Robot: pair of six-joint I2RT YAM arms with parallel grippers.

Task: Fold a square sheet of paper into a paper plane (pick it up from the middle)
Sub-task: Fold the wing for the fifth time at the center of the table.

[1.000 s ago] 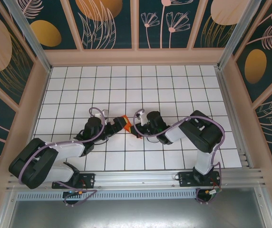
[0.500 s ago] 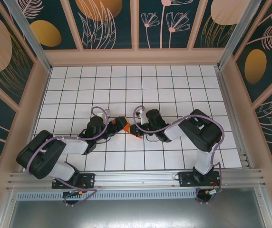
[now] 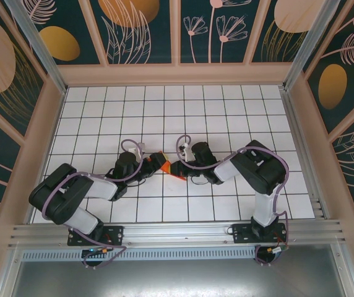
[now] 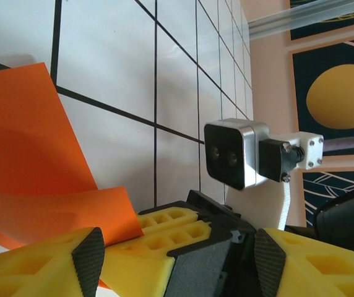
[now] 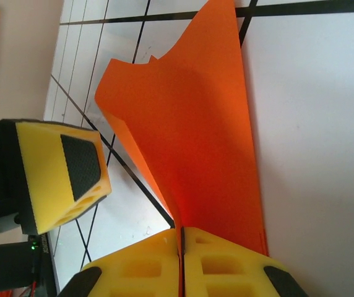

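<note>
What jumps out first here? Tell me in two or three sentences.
The bright orange paper catches the eye first, creased and curling up near the middle of the white grid table, between the two black arms. The right jaws are pinched shut on one edge of it, while the left jaws stand open close beside it. All around are dark teal walls printed with gold circles and leaves.
</note>
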